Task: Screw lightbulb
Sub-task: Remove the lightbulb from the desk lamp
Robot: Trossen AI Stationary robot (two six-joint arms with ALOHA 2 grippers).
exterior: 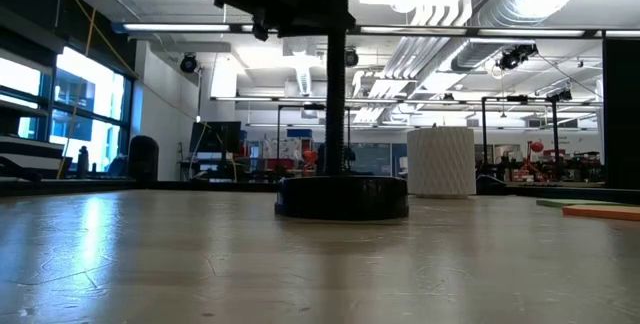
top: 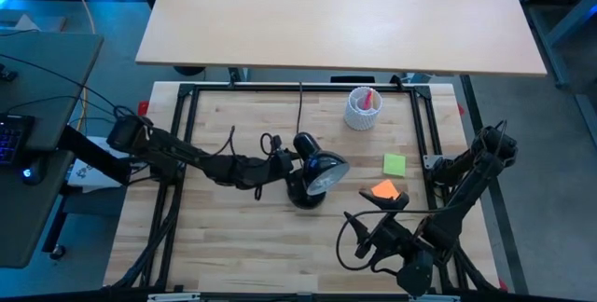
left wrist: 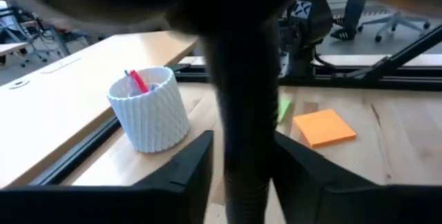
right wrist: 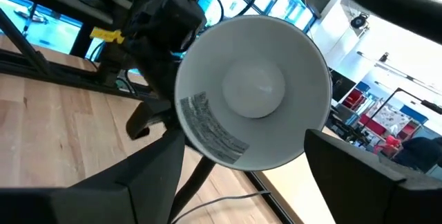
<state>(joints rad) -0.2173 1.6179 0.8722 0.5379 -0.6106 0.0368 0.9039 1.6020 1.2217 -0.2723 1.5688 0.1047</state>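
Lightbulb (right wrist: 253,88): seated at the centre of the black desk lamp's round shade (right wrist: 207,131), long axis along the shade's axis, glass dome facing the right gripper (right wrist: 228,175). Right gripper: fingers spread wide, empty, near the table's front edge. Left gripper (left wrist: 238,165): fingers closed around the lamp's stem (left wrist: 242,106). White ribbed cup (top: 363,108): well apart, toward the back.

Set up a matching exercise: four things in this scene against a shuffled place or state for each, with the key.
1. lightbulb
2. white ribbed cup
3. left gripper
4. green note

a. holds something red
b. closed around the stem of the lamp
c. lies flat near the orange note
d. sits inside the lamp's shade

Pairs: 1-d, 2-a, 3-b, 4-c.
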